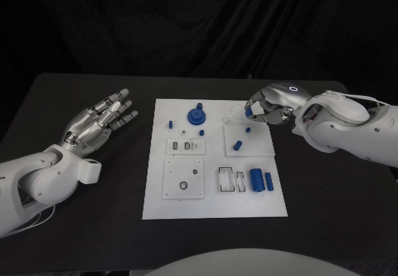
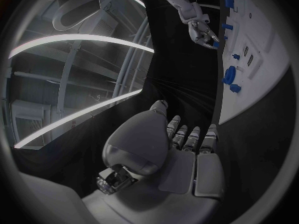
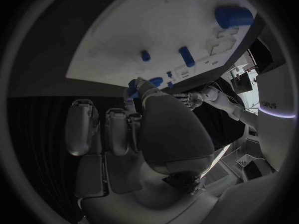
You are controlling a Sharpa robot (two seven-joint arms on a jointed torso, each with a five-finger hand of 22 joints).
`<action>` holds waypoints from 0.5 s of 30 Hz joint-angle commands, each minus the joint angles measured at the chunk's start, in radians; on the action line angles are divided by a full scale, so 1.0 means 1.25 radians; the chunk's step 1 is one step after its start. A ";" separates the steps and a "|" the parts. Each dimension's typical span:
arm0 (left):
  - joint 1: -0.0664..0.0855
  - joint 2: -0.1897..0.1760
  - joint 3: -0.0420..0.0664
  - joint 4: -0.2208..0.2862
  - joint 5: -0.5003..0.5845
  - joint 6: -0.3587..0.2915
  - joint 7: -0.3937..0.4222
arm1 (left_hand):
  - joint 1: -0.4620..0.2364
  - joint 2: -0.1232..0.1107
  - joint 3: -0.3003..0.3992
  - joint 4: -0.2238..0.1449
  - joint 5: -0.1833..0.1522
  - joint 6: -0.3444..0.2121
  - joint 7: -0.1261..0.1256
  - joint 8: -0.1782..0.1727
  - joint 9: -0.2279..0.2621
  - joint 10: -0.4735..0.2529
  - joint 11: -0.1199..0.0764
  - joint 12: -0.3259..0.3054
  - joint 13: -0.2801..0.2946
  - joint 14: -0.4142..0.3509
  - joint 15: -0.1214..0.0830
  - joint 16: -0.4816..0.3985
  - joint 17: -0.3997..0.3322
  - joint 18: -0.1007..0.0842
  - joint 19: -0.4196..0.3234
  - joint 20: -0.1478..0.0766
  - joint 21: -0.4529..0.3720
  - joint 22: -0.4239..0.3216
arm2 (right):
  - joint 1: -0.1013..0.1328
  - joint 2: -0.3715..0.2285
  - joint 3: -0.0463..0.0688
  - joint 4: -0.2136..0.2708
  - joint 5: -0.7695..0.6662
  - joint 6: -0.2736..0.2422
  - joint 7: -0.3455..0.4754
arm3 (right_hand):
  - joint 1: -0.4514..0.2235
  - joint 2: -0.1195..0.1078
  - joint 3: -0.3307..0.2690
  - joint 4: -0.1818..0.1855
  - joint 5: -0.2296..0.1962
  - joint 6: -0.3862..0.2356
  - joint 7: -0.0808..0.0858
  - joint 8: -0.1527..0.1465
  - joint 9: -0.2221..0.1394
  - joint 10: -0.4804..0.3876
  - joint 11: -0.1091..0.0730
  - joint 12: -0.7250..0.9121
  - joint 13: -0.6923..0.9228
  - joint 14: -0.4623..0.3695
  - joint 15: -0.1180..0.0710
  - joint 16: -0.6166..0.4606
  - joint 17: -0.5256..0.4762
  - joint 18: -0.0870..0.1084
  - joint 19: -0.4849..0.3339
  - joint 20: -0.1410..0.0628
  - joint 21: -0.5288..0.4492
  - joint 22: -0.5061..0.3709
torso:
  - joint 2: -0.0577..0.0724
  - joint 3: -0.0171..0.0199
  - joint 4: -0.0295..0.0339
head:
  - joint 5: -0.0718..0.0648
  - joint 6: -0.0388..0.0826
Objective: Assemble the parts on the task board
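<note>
The white task board (image 1: 215, 201) lies mid-table. My right hand (image 1: 267, 109) hovers over its far right edge, fingers curled, pinching a small blue part (image 1: 249, 111); the same part (image 3: 132, 87) shows at the fingertips in the right wrist view. Just below the hand, a blue peg (image 1: 236, 144) stands in a raised white plate (image 1: 255, 141). A round blue knob (image 1: 197, 116) sits at the board's far middle, and two blue cylinders (image 1: 262, 180) lie near the right side. My left hand (image 1: 99, 122) is open over the black table, left of the board, holding nothing.
A square white plate with holes (image 1: 183, 178) and a small slotted plate (image 1: 186, 146) sit on the board's left half. Rectangular slots (image 1: 231, 179) lie beside the cylinders. A small blue peg (image 1: 171, 123) stands near the knob. Black table surrounds the board.
</note>
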 commanded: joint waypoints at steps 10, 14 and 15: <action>-0.001 0.005 0.001 0.001 0.003 0.006 0.009 | 0.007 0.001 0.005 0.001 0.004 -0.004 0.000 -0.002 0.001 -0.003 0.002 -0.005 -0.001 -0.002 0.005 0.000 -0.001 0.008 0.003 0.006 -0.001 0.000 | 0.019 0.107 0.000 0.080 -0.002 0.056 0.010 | 0.004 0.002 0.001 -0.005 0.007 0.006 0.004 0.004 0.006 0.083 0.002 0.002 0.211 0.059 -0.004 0.000 0.139 0.006 -0.003 -0.002 -0.011 0.107 | -0.001 -0.0008 0.0003 | 0.015 -0.004; -0.001 0.006 0.001 0.002 0.003 0.005 0.008 | 0.007 0.001 0.005 0.001 0.004 -0.004 0.000 -0.002 0.001 -0.003 0.002 -0.005 -0.001 -0.002 0.005 0.000 -0.001 0.008 0.003 0.006 -0.001 0.000 | -0.006 0.161 0.000 0.060 -0.001 0.085 0.005 | 0.003 0.000 0.001 -0.007 0.010 0.006 0.006 0.003 0.009 0.083 0.006 0.002 0.211 0.059 -0.002 -0.002 0.137 0.007 -0.005 -0.001 -0.017 0.105 | 0.000 -0.0015 0.0020 | 0.020 -0.004; -0.001 0.006 0.001 0.002 0.003 0.005 0.008 | 0.007 0.001 0.005 0.001 0.004 -0.004 0.000 -0.002 0.001 -0.003 0.002 -0.005 -0.001 -0.002 0.005 0.000 -0.001 0.008 0.003 0.006 -0.001 0.000 | -0.010 0.168 0.000 0.056 -0.001 0.087 0.003 | 0.003 0.000 0.001 -0.008 0.011 0.006 0.007 0.003 0.009 0.083 0.007 0.002 0.211 0.059 -0.001 -0.002 0.137 0.007 -0.006 0.000 -0.019 0.104 | 0.000 -0.0010 0.0008 | 0.022 -0.004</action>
